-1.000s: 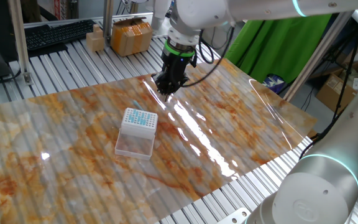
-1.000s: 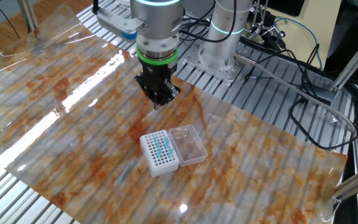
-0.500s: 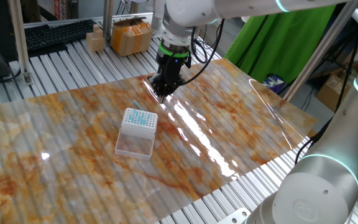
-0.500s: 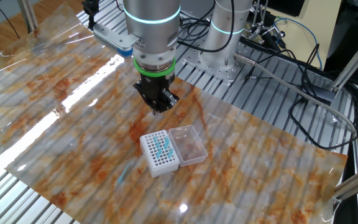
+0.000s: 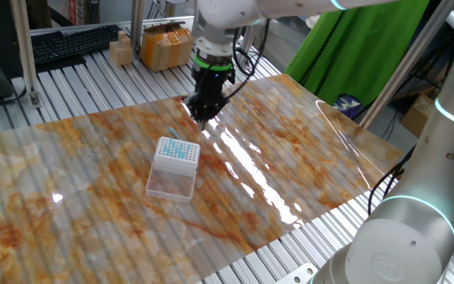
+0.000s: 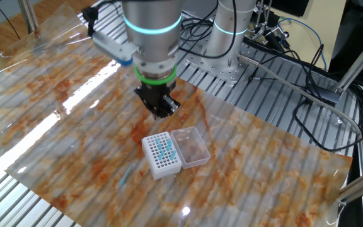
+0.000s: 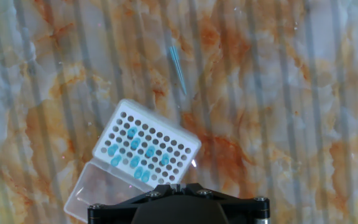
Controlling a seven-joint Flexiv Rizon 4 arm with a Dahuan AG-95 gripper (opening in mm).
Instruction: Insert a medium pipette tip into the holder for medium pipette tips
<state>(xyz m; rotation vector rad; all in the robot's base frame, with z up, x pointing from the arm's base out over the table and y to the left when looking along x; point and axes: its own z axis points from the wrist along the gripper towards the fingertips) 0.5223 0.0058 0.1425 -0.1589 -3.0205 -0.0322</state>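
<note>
The medium pipette tip [image 7: 178, 68] is a thin pale teal cone lying flat on the marbled sheet, apart from the holder; it also shows as a faint streak [image 6: 125, 175] [image 5: 171, 132]. The holder for medium pipette tips [image 7: 148, 146] is a white box with a hole grid, several holes filled teal, its clear flap [image 7: 95, 188] open beside it. It sits mid-sheet [image 5: 177, 151] [image 6: 161, 155]. My gripper [image 5: 202, 113] [image 6: 159, 113] hovers above the sheet just behind the holder, jaws shut and nothing between them. In the hand view the gripper [image 7: 176, 186] shows only at the bottom edge.
A glossy marbled sheet [image 5: 290, 158] covers the slatted metal table. Cardboard boxes [image 5: 166, 43] and a keyboard [image 5: 73, 41] stand at the far edge. My own arm's base [image 6: 229, 38] with cables stands behind the sheet. A green cloth [image 5: 353, 55] hangs at the right.
The gripper has drifted a short way sideways over the sheet, still shut. The holder and the tip have not moved.
</note>
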